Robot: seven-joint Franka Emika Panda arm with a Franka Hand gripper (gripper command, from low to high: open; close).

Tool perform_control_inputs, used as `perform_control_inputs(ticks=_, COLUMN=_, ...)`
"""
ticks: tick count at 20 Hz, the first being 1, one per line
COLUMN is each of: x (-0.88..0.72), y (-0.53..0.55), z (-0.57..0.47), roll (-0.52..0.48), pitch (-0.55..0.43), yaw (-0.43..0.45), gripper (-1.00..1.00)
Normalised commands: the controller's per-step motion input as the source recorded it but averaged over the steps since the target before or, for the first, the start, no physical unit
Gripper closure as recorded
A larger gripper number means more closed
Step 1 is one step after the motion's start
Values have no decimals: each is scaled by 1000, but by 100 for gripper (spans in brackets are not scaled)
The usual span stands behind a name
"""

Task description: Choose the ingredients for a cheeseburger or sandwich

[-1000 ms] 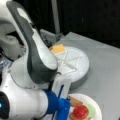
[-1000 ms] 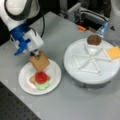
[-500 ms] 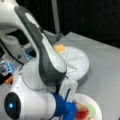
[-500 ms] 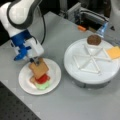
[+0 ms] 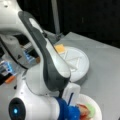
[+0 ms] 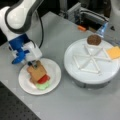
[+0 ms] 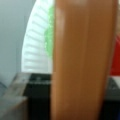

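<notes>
Tan toast (image 6: pixel 36 72) is right under the gripper (image 6: pixel 34 65) in a front view, lying tilted on top of the sandwich (image 6: pixel 40 77) on the white plate (image 6: pixel 53 72), toward that view's bottom left. The fingers sit at the toast's upper edge, and they are still clenched on it. Beneath the toast a red tomato disc (image 6: pixel 44 79) pokes out, and green lettuce (image 6: pixel 42 86) shows below that, at the near side of the plate. In the wrist view the toast (image 7: pixel 82 60) fills the middle as a broad tan band, with lettuce (image 7: pixel 49 32) and the plate's ribbed rim (image 7: pixel 35 50) to its left and a sliver of red (image 7: pixel 115 57) to its right. Over on the sectioned tray (image 6: pixel 92 70), well apart from the plate, the dark brown patty (image 6: pixel 94 39) sits in a far compartment and the orange cheese square (image 6: pixel 114 52) in one at the right edge. In a front view the arm hides most of the plate (image 5: pixel 96 105), while the cheese (image 5: pixel 60 48) shows on the tray (image 5: pixel 80 62).
</notes>
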Motion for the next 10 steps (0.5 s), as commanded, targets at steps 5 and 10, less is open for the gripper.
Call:
perform_control_inputs(ticks=5, x=277, y=-86, z=-21, roll=146, pitch=-39, yaw=154, gripper=100)
perform_control_inputs(ticks=10, x=260, y=-77, z=10, roll=153, pitch=-26, yaw=140, gripper=-100)
